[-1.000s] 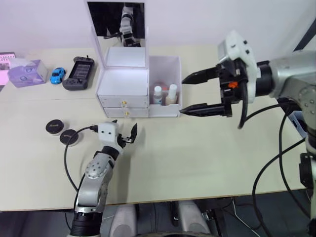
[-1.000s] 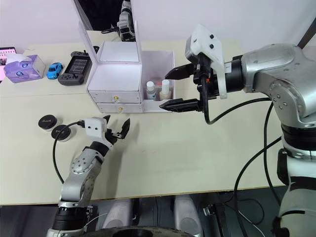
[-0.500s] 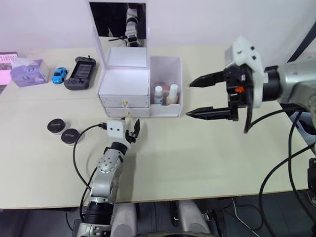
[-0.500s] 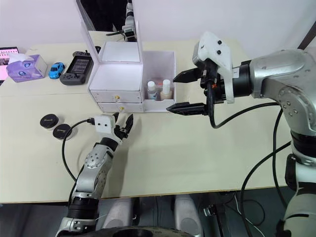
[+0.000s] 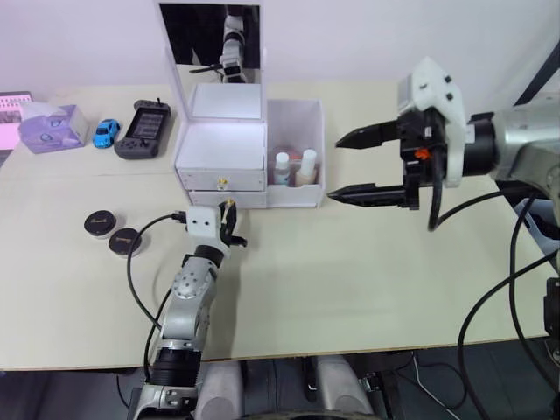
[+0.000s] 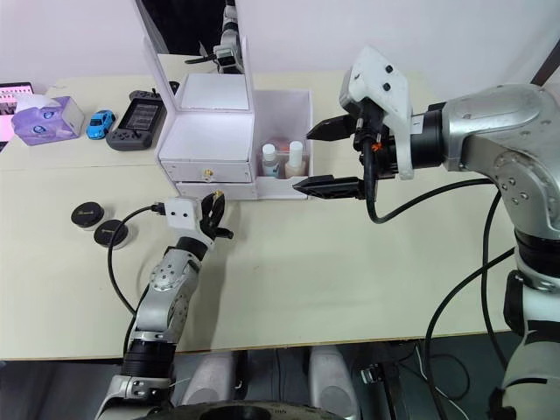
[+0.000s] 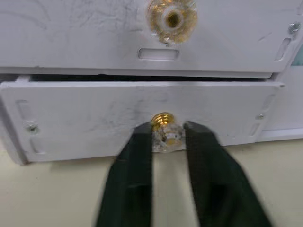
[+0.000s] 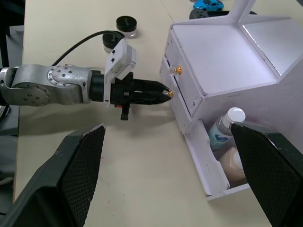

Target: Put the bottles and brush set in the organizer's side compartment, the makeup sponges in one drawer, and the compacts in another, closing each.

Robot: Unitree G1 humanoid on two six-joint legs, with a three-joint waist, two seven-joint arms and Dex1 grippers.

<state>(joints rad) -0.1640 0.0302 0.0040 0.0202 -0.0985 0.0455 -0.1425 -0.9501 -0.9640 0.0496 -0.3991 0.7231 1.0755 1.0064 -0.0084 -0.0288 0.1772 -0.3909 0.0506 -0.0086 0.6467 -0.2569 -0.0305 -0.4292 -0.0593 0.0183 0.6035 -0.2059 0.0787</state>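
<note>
The white organizer [image 5: 220,149] stands mid-table with its mirror [image 5: 210,39] upright. Two white-capped bottles [image 5: 281,168] [image 5: 306,166] stand in the side compartment [image 5: 296,112], with a trace of coral-orange behind them that may be the brush set. Two black compacts [image 5: 98,224] [image 5: 124,240] lie on the table to the left. The makeup sponges are hidden. My left gripper [image 7: 166,137] is shut on the lower drawer's golden knob [image 7: 163,124]. A dark gap shows above that drawer's front. My right gripper [image 5: 339,166] hangs open beside the side compartment, holding nothing.
At the back left sit a pale purple box [image 5: 51,128], a blue toy car [image 5: 104,132] and a black handheld console [image 5: 141,129]. A black cable [image 5: 140,262] loops from my left wrist past the compacts. The upper drawer's knob [image 7: 171,14] is just above the gripped one.
My left gripper has moved forward to the organizer's lower drawer and its fingers have closed around the knob. The right gripper has stayed open and shifted only slightly.
</note>
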